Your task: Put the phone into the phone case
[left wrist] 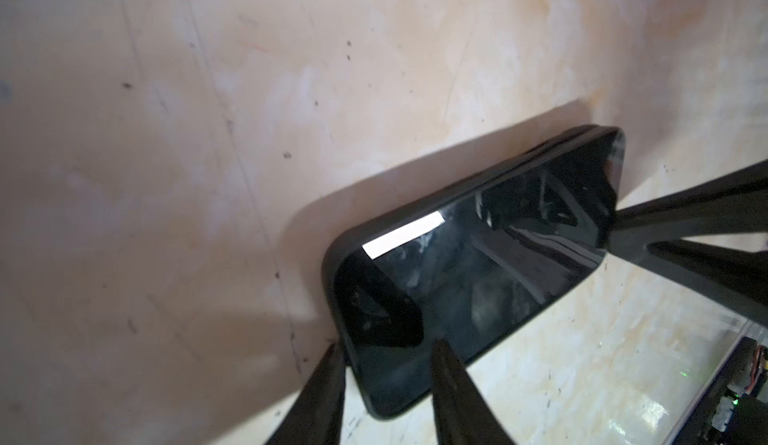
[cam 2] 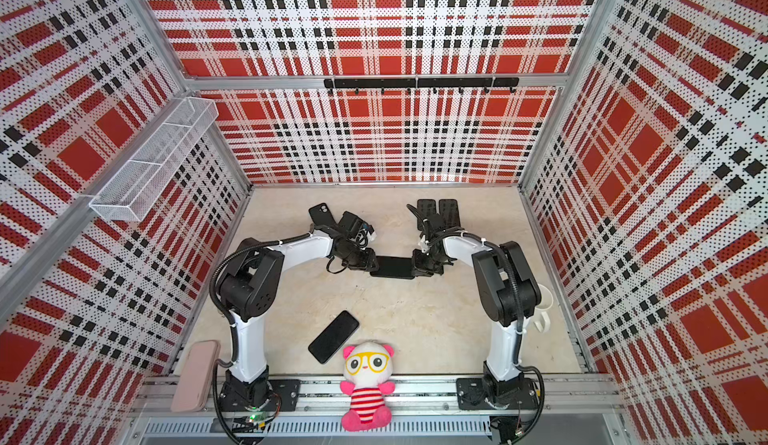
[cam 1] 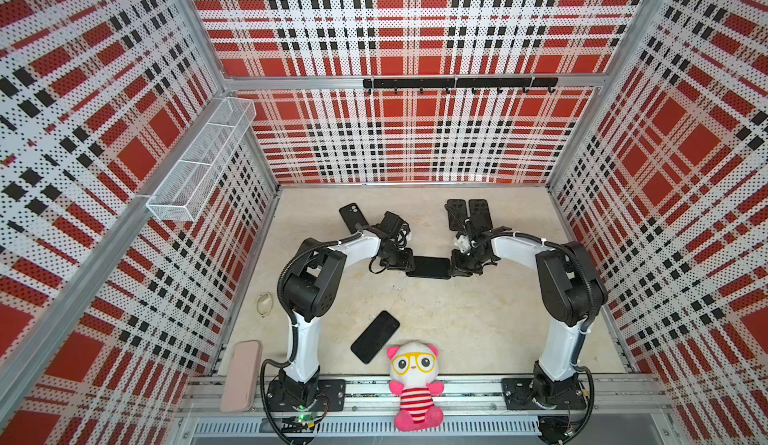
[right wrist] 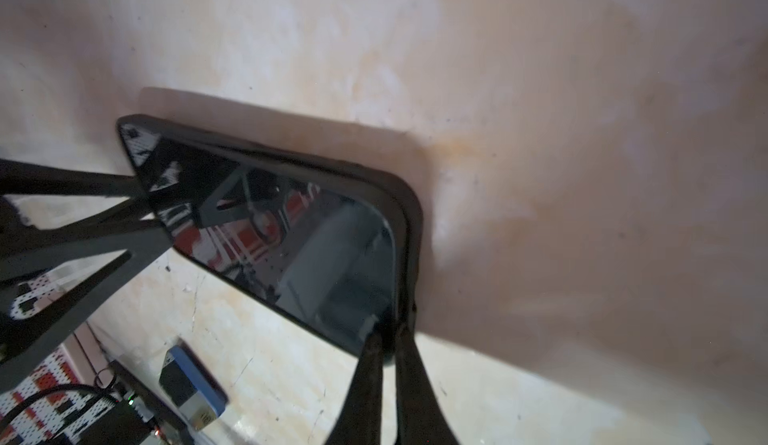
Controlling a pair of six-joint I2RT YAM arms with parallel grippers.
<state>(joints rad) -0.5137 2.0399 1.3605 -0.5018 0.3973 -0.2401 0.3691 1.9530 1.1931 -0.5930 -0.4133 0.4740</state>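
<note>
Phone [cam 1: 428,267] lies central on the worktop [cam 1: 457,318], apparently mostly inside its case [right wrist: 411,231]; the 3 o'clock rim looks unseated. Right pincer [right wrist: 390,351] is clenched on that rim; left pincer [left wrist: 386,364] stands half-spread astride the 9 o'clock end, grip unclear. Remaining: press corners home.

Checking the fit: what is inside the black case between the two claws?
A phone, glossy screen up, lies in the case. The right claw pinches the case rim. The case's inner floor is covered by the phone.

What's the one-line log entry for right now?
stage: phone partly in phone case | left fingers: straddle phone end, grip unclear | right fingers: pinch phone case rim
</note>
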